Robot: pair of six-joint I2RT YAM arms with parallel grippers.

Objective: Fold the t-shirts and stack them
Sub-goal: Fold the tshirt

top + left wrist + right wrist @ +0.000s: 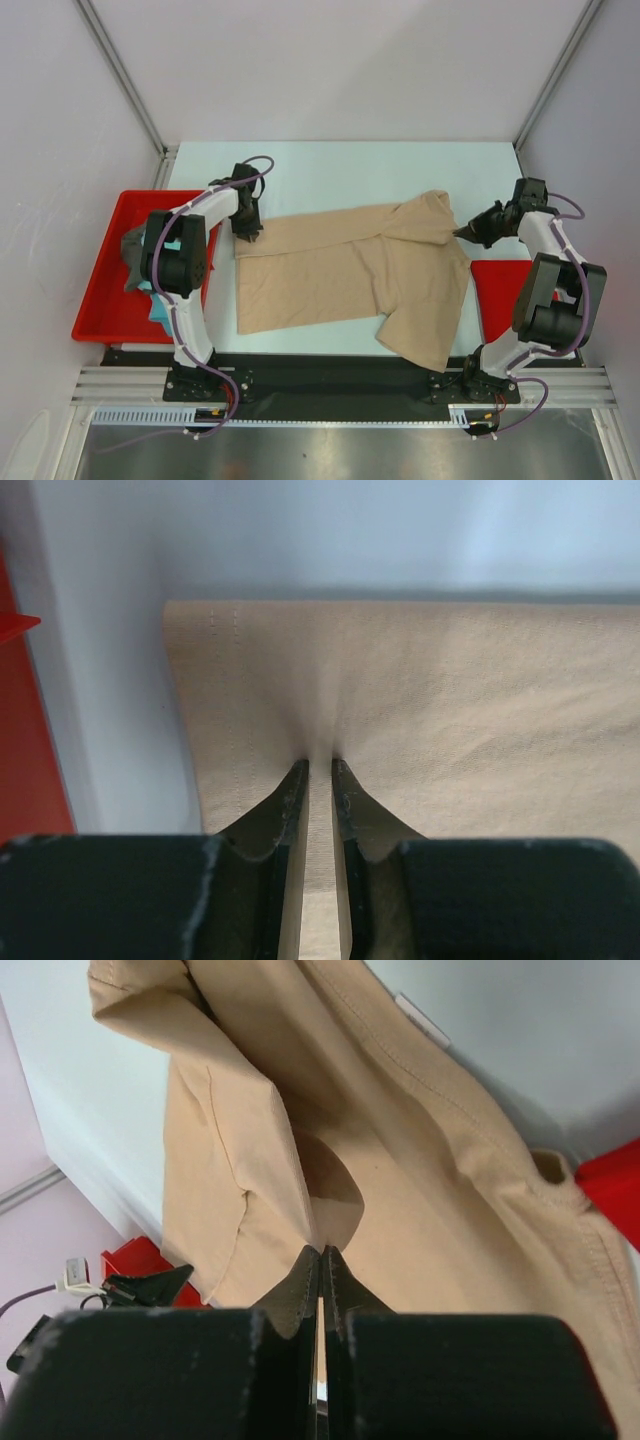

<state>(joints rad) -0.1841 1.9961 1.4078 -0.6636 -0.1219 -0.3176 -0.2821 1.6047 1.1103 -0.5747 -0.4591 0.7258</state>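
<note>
Left hand (320, 766) pinches tan t-shirt (330, 272); right hand (322, 1252) seemingly does too.

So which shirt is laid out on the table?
The tan shirt; the teal shirt and the dark grey shirt lie crumpled in the red tray.

Your top view looks steeply down over the whole white table (330, 165), wrist views sit low and close, all three share the large tan-beige cloth t-shirt (350, 270), left wrist probably facing its hem.
</note>
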